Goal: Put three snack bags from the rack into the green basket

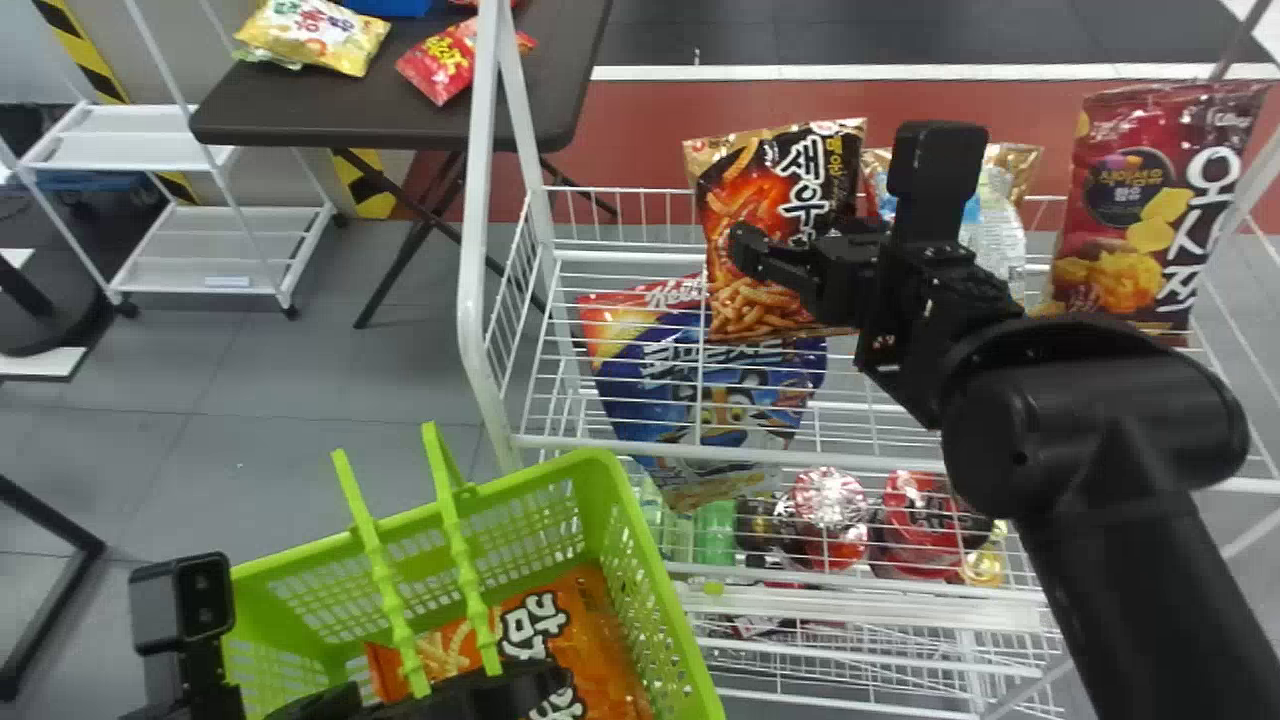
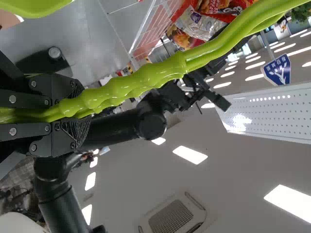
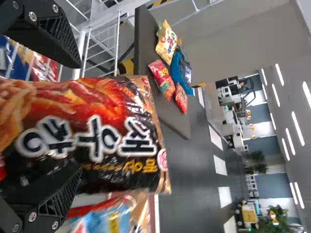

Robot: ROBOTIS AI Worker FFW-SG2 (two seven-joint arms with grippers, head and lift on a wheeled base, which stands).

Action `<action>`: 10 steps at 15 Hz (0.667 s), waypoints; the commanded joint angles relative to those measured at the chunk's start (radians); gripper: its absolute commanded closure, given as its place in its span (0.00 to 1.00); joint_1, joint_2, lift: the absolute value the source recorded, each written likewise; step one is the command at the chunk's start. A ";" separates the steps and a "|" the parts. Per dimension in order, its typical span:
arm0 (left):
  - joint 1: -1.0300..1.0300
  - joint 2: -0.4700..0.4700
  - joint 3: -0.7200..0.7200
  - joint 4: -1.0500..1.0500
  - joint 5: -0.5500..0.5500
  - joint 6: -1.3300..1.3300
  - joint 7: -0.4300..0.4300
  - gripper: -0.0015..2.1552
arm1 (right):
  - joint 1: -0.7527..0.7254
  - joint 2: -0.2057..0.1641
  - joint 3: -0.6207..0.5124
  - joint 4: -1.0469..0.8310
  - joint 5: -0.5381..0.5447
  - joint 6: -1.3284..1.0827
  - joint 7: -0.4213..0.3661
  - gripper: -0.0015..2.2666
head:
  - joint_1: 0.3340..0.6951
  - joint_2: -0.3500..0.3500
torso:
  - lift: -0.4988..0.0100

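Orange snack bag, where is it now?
In the head view, on the robot's left: the orange snack bag lies inside the green basket, partly behind its handles.

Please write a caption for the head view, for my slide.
Right gripper at a snack bag on the white rack; left gripper holding the green basket, an orange bag inside.

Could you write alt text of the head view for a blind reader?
A robot's right fingers are at a dark snack bag in a white wire rack; its left fingers grip a green basket's handles, an orange bag inside.
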 commanded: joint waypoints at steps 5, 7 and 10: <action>-0.006 0.014 0.020 0.044 0.016 -0.002 -0.010 1.00 | -0.134 0.002 0.086 0.217 0.076 -0.011 -0.033 0.73 | 1.00 0.67 | 0.98; -0.009 0.014 0.019 0.045 0.016 -0.005 -0.011 1.00 | -0.111 0.002 0.084 0.179 0.068 0.014 -0.027 0.97 | 1.00 0.69 | 0.98; -0.011 0.014 0.020 0.051 0.016 -0.005 -0.014 1.00 | -0.062 0.002 0.066 0.056 0.014 0.060 0.015 0.99 | 1.00 0.70 | 0.98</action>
